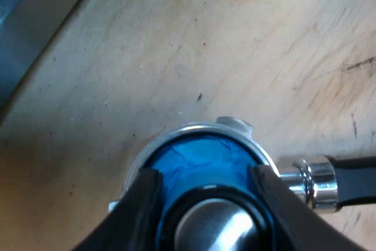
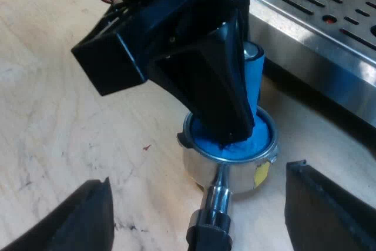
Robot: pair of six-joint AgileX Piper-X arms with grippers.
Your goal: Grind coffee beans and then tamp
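The left gripper has its two black fingers closed against opposite sides of the blue tamper, gripping its stem with no gap visible on either side. The tamper stands upright, its long axis straight down from the jaws, and its blue base sits inside the round basket of the metal holder. The basket's rim rings the base all the way round. The holder rests on the wooden table, near the steel front of the espresso machine.

The holder's dark handle runs flat along the table, away from the basket and across the line of the left fingers. Seen from the other arm, the handle points toward the right gripper. That gripper's fingers are spread wide with nothing in them, one on each side of the handle and well clear of it.

By this layout the grinding looks done and the tamping is under way. The coming press goes straight down the tamper's axis, so the left arm should stay square over the basket. The right arm is nearer the handle and is placed to steady it.
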